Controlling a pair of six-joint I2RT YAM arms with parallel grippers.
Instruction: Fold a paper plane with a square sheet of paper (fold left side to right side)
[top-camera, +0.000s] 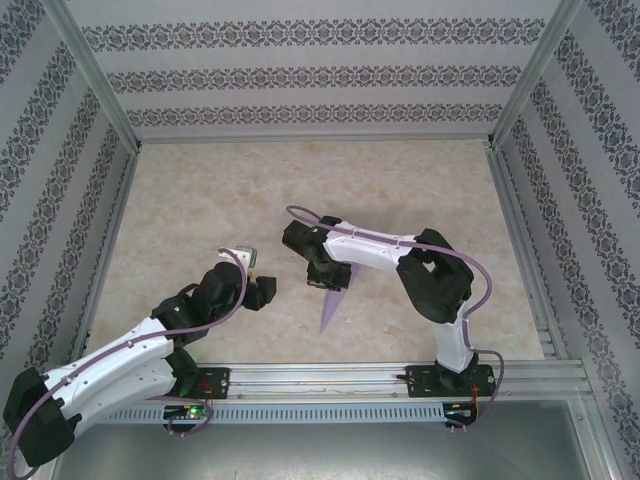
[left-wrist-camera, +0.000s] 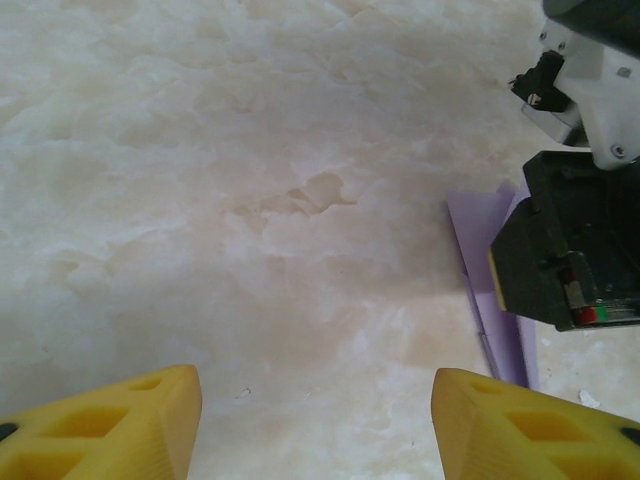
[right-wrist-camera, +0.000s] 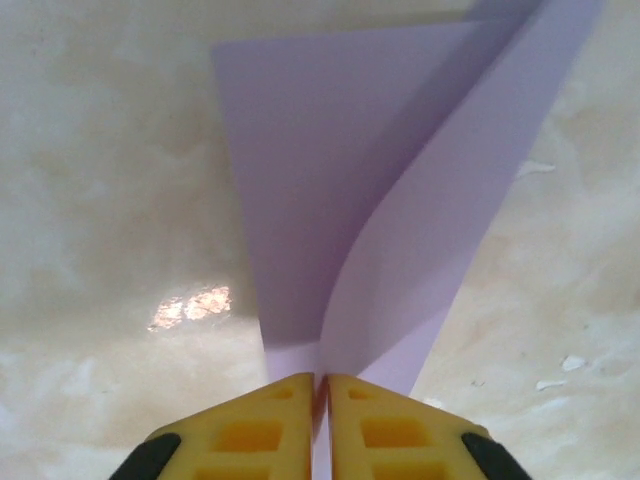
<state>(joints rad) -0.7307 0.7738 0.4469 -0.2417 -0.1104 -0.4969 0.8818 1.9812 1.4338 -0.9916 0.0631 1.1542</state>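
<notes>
The lavender paper plane (top-camera: 330, 305) lies as a narrow creased dart near the table's middle front, its sharp point toward the near edge. My right gripper (top-camera: 325, 278) is shut on its middle. In the right wrist view the yellow fingers (right-wrist-camera: 270, 420) pinch the paper plane (right-wrist-camera: 400, 220), whose upper layers curl up and open away from the table. My left gripper (top-camera: 262, 292) hovers just left of the paper, open and empty. In the left wrist view its yellow fingertips (left-wrist-camera: 110, 425) stand wide apart over bare table, with the paper plane (left-wrist-camera: 495, 280) at the right edge under the right gripper.
The beige marbled table (top-camera: 200, 200) is fenced by aluminium frame posts and patterned walls. A metal rail (top-camera: 330, 380) carrying both arm bases runs along the near edge. The right arm's body (top-camera: 420, 265) reaches in from the right, above the paper.
</notes>
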